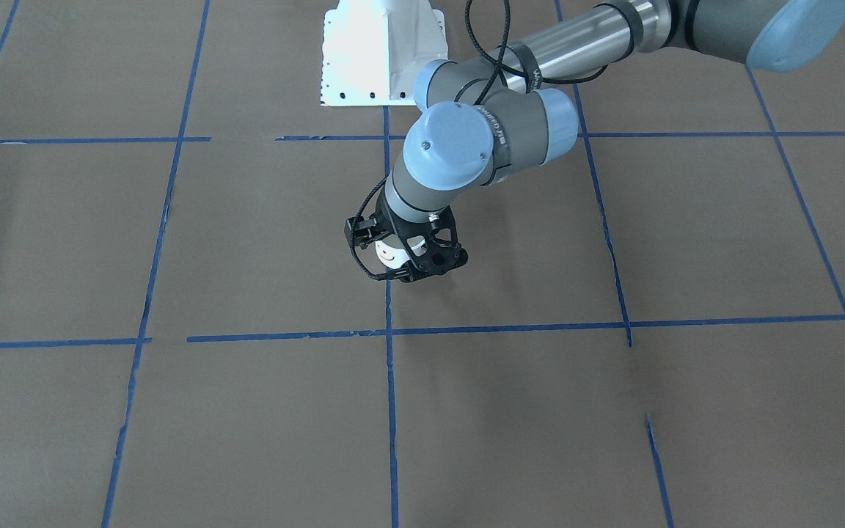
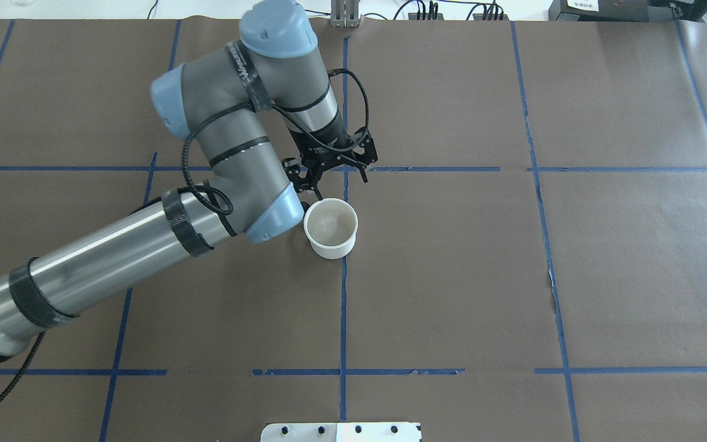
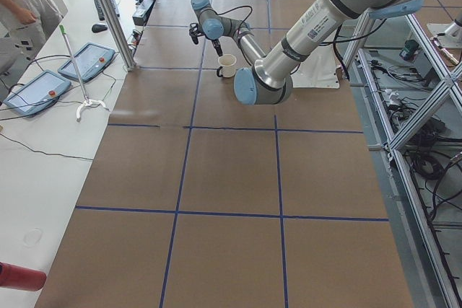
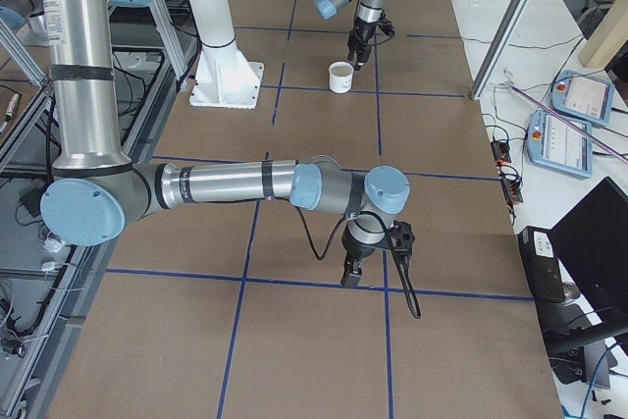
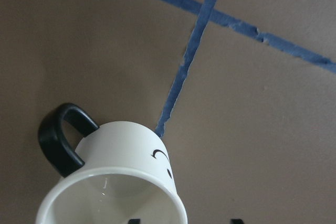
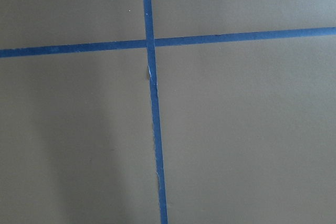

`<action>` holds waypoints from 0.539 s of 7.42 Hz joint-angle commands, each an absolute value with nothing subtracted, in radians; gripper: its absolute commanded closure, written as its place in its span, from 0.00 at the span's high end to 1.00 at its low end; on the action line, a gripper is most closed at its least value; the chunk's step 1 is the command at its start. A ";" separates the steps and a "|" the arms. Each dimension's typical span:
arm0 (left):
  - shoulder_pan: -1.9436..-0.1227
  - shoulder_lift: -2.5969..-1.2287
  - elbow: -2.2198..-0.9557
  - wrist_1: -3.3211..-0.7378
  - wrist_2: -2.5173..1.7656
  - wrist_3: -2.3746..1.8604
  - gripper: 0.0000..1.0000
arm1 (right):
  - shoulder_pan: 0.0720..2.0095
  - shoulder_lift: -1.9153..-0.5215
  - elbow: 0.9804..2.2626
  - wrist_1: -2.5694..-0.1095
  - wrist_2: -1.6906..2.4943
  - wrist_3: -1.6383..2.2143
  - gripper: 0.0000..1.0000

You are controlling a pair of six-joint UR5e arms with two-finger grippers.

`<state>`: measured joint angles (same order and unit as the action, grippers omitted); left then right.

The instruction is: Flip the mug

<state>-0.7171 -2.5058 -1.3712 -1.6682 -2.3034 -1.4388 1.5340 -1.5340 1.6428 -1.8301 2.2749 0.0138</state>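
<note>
- While upright, mouth up, on a blue tape line (image 2: 342, 307) of the brown paper table (image 2: 452, 276): small white enamel mug (image 2: 331, 228), black loop handle, free.
- Just beside it, black two-finger left gripper (image 1: 428, 265), fingers apart.
- Far off, right gripper (image 4: 351, 277); opening impossible to tell.

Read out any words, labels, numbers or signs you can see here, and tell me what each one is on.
No word or number is legible anywhere.
Black smiley face, only partly in view: on the side of the mug.
Printed lettering on the left arm: too blurred to read.
Screens on the side bench: too small to read.
</note>
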 commanded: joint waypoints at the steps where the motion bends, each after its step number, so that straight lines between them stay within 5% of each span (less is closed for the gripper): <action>1: -0.825 -2.339 -1.641 -1.521 -2.303 -1.219 1.00 | 1.534 -1.534 1.643 -1.830 2.275 0.014 1.00; 2: -0.907 -2.195 -1.769 -1.517 -2.303 -1.065 1.00 | 1.534 -1.534 1.643 -1.830 2.275 0.014 1.00; 4: -1.110 -1.965 -1.829 -1.517 -2.303 -0.669 1.00 | 1.534 -1.534 1.643 -1.830 2.275 0.014 1.00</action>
<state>-0.9974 -2.1128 -1.7863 -1.5209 -2.3025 -0.9165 1.5340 -1.5340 1.6429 -1.8300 2.2749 0.0138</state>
